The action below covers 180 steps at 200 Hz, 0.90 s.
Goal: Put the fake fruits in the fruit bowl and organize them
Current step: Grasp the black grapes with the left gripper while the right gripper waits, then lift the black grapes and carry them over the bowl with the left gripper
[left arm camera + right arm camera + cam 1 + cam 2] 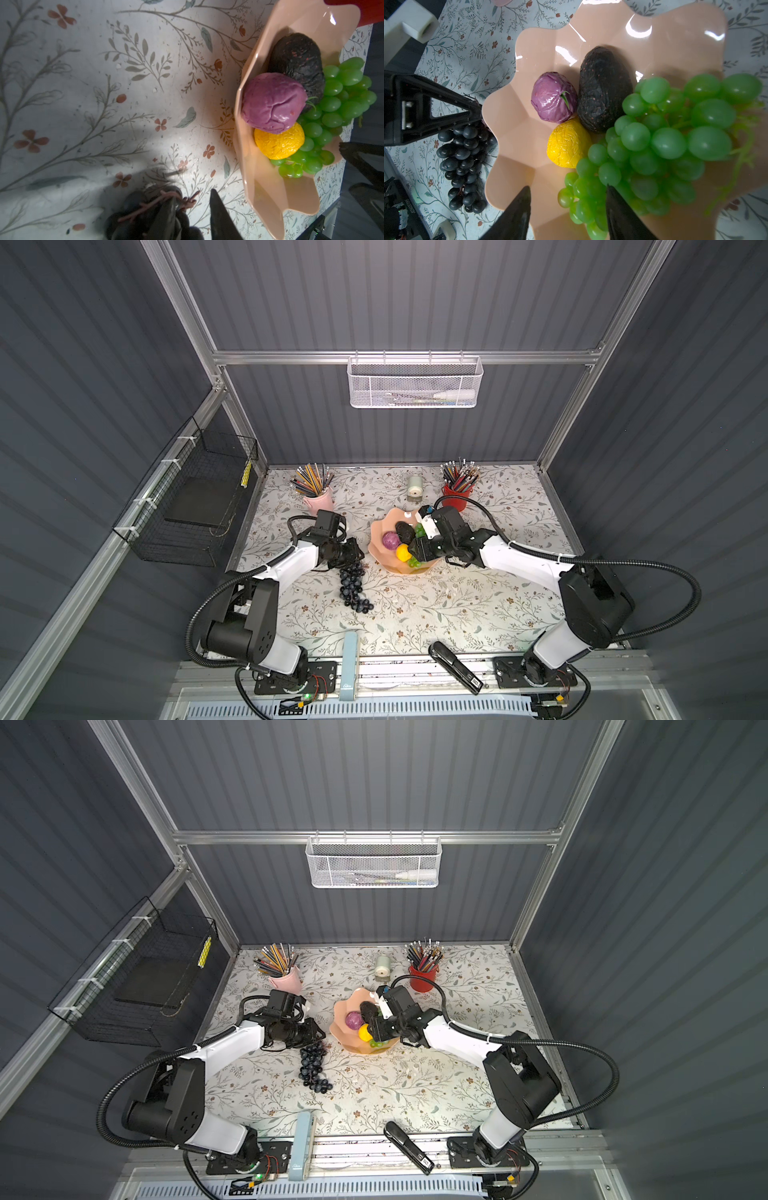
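In the fruit bowl (pixel 512 166) lie avocado (pixel 604 91), purple fruit (pixel 552 101), lemon (pixel 566 145), green grapes (pixel 668 143); left hand (pixel 193 197), right hand (pixel 568 188) spread.

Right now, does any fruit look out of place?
Yes. The dark grape bunch lies on the table, beside the fruit bowl, not inside it.

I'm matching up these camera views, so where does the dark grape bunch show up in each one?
Top view: dark grape bunch left of the fruit bowl, outside it.
Top view: same place, left of the bowl.
Left wrist: only its stem end shows, beside the bowl.
Right wrist: whole bunch, outside the bowl's rim.
Shared landmark: the fruit bowl.
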Tool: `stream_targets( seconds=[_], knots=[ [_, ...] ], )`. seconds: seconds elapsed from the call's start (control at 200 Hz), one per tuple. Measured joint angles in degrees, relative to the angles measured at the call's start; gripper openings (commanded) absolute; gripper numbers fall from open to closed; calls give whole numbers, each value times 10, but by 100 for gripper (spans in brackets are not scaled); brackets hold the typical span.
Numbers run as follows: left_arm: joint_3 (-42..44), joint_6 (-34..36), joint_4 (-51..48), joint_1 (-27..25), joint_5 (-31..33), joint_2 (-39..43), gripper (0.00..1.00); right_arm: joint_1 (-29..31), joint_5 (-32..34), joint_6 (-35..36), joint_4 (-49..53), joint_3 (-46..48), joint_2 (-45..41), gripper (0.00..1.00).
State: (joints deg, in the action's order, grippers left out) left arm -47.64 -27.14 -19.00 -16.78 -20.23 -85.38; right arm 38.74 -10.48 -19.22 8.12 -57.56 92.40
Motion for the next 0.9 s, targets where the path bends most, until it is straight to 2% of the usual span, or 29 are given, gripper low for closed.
stream_targets(
  seconds=[0.13, 0.445, 0.49, 0.625, 0.755, 0.901],
  knots=[
    [4, -7, 0, 0, -3, 13, 13, 0, -1, 1, 0, -1, 1, 58],
    [19, -10, 21, 0, -4, 15, 4, 0, -1, -1, -3, 0, 1, 59],
    [23, -12, 27, 0, -4, 15, 0, 0, -1, -1, -5, 2, 1, 58],
    [31, -12, 42, 0, -4, 20, 0, 0, 0, -1, -5, 2, 1, 58],
    [32, -12, 35, 0, -4, 60, 0, 0, 0, -1, -5, 4, 1, 58],
    [5, -2, -16, 0, -4, 99, 0, 0, 2, -1, -19, 20, -6, 58]
  ],
)
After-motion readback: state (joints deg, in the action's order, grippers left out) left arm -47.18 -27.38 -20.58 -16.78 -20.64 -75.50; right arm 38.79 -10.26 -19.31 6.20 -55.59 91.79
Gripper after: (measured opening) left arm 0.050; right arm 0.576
